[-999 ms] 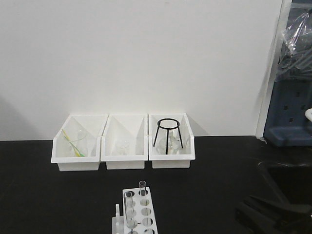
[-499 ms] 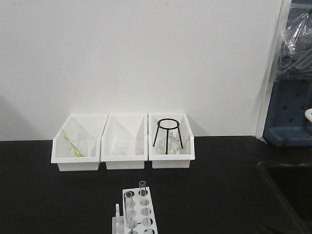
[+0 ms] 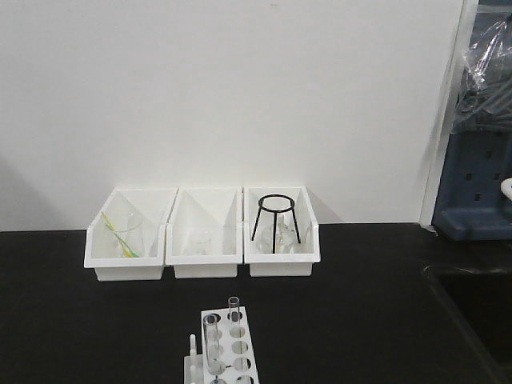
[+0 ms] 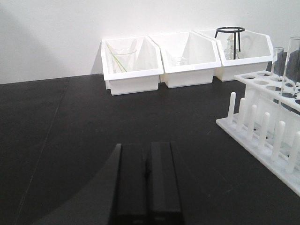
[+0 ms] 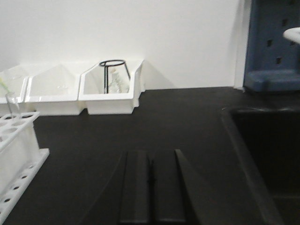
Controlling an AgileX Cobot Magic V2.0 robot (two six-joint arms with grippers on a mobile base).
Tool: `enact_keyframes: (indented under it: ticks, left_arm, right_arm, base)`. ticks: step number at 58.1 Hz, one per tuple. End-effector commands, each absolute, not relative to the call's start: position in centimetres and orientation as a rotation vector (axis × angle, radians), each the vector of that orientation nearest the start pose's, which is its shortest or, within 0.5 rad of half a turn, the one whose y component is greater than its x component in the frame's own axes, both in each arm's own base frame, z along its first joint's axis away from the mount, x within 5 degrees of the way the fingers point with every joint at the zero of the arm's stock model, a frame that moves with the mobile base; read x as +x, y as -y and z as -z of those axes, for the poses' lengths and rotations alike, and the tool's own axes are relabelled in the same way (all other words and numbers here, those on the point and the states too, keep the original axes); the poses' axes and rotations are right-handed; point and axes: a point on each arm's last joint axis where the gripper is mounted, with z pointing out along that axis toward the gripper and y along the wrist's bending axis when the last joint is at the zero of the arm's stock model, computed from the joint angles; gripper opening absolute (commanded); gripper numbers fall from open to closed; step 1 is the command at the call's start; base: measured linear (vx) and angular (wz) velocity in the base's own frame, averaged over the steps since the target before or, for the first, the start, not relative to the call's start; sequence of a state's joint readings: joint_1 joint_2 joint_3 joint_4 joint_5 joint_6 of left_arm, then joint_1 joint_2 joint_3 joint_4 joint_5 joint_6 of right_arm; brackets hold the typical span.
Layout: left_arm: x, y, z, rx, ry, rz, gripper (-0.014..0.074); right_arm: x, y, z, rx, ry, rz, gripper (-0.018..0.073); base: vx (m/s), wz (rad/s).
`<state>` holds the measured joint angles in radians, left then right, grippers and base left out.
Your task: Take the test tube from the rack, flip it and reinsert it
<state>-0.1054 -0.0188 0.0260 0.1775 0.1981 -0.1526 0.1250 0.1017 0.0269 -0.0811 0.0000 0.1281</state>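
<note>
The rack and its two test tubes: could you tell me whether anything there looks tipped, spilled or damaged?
Nothing stands out. Both test tubes stand upright in the rack, and the table around it shows no spill or broken glass.

Test tubes I count: two, near one (image 3: 212, 344) and far one (image 3: 234, 309)
Racks I count: one (image 3: 238, 349)
White bins I see: three, at 10 o'clock (image 3: 128, 256), 12 o'clock (image 3: 206, 258), 1 o'clock (image 3: 282, 258)
Black ring stands: one (image 3: 275, 222)
End effectors on my wrist cameras: two, left (image 4: 146, 187), right (image 5: 151, 187)

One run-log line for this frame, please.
left gripper shut, idle | right gripper shut, moving | both test tubes upright in rack
</note>
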Motion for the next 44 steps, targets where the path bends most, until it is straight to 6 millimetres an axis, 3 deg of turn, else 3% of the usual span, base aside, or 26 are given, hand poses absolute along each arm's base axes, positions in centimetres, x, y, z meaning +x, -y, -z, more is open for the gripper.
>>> enact_keyframes:
  ticks: [1,44]
  left_arm:
    - [5.52,0.39,-19.63,0.075,-1.597,0.058,-0.0007]
    - [5.52,0.39,-19.63,0.075,-1.598,0.058,-0.0007]
  right_arm:
    - [5.82,-0.53,-20.36,-0.040,-1.509,-0.101,-0.0011]
    - [5.57,-0.39,-20.24,-0.030,-1.504,-0.082,-0.0011]
  base:
    - [0.00,0.00]
    - [0.00,0.00]
